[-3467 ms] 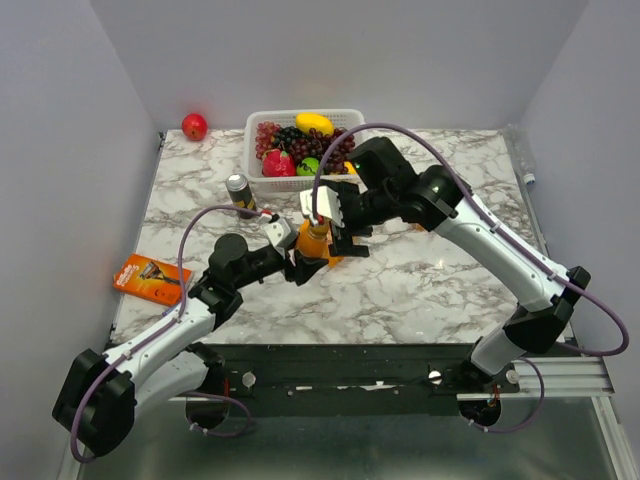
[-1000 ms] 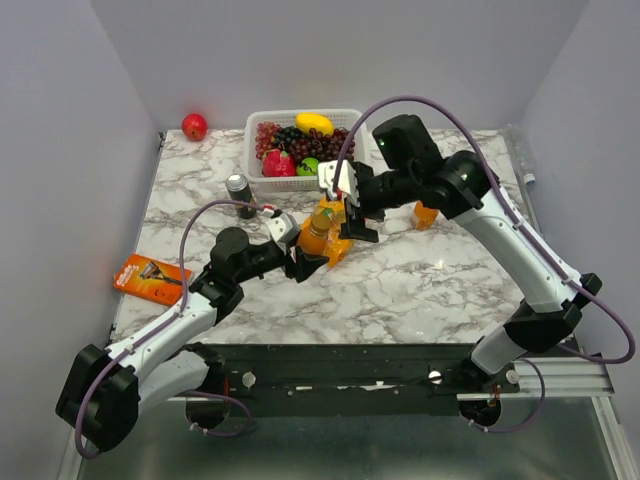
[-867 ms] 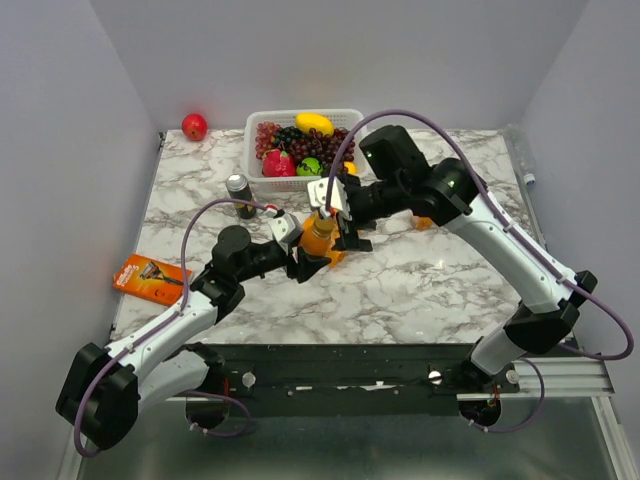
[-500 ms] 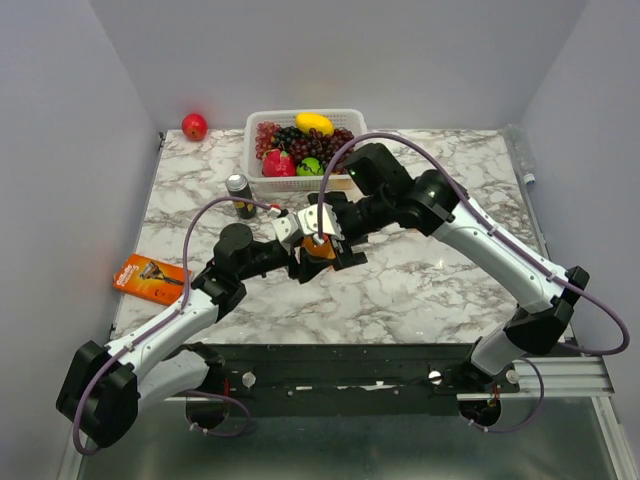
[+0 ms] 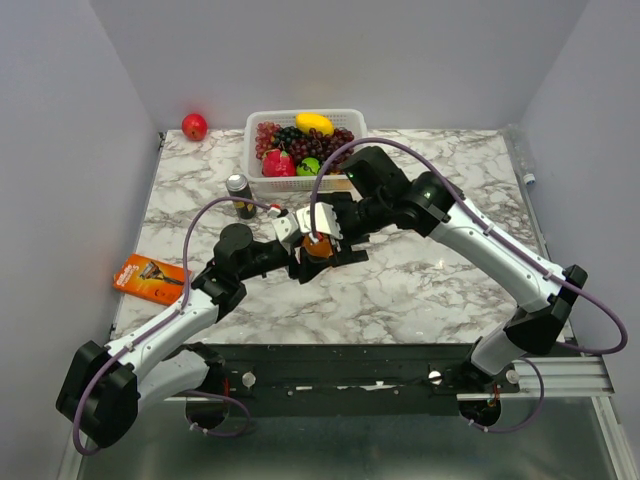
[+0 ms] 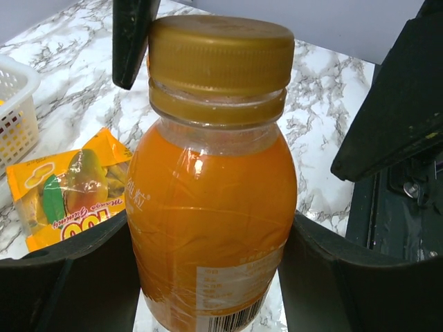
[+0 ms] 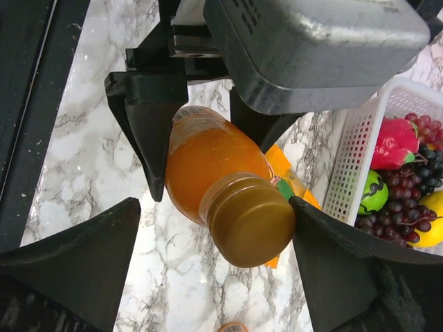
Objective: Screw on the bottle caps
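Note:
An orange juice bottle [image 6: 211, 207] with a golden-orange cap [image 6: 220, 48] on its neck is held slightly tilted in the air over mid-table [image 5: 318, 247]. My left gripper [image 6: 211, 232] is shut on the bottle's body, a pad on each side; in the top view it [image 5: 306, 262] holds it from the left. My right gripper [image 7: 214, 204] straddles the cap [image 7: 252, 223] from above with jaws open: its right finger [image 7: 332, 256] is at the cap's edge, the left finger [image 7: 76, 263] stands well apart. In the top view it [image 5: 326, 238] covers the bottle's top. The other bottles and caps are not clearly in view.
A white basket [image 5: 258, 125] of fruit stands at the back. A dark can [image 5: 238, 193] stands left of the bottle, a red apple [image 5: 194, 126] lies at the back left, an orange packet [image 5: 152, 277] at the left edge. A snack pack [image 6: 66, 190] lies just behind the bottle.
My right gripper, a second ago up and to the right of the bottle's top, has come down and left over the cap. The left gripper still holds the bottle.

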